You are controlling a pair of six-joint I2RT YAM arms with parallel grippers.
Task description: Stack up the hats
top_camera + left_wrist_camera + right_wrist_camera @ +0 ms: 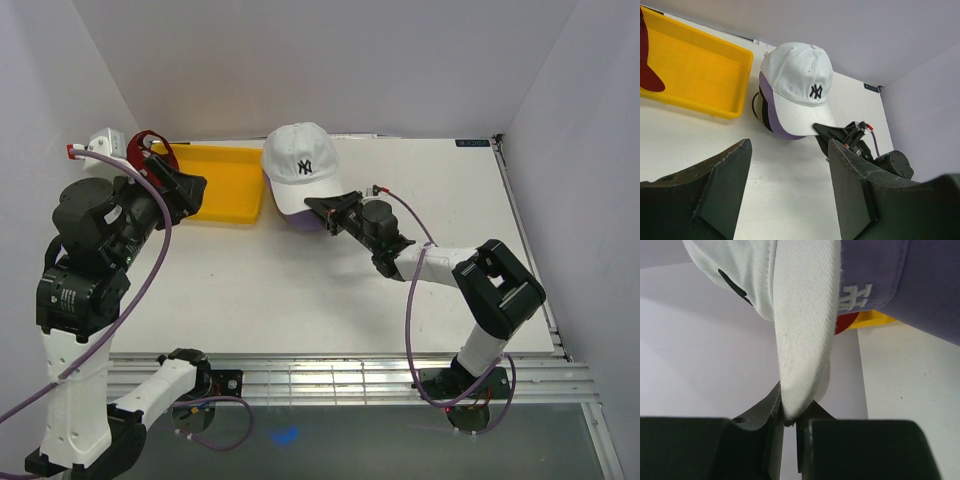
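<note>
White walls close in on three sides of the pale table [300,290] where we work. Along its far edge, toward the far left corner, sits a yellow tray [225,185]. The red cap [647,70] lies at the tray's left end, only partly in view.

Just beside the tray's right end, near the middle of the far edge, we see the stack of hats. The white cap [297,150] with its dark NY crowns the stack, its brim pointing toward the near right side of the table. Directly beneath it sits the lavender cap [771,116], its brim showing below the white one. Darker and paler edges peek out lower down, but we cannot tell which caps they are.

Our right claw [790,422] reaches in from the right and is clamped on the tip of the white cap's brim, the fabric pinched between both fingers.

Our left claw [787,192] hangs over the table's left side near the tray, its fingers spread wide apart with nothing between them.
</note>
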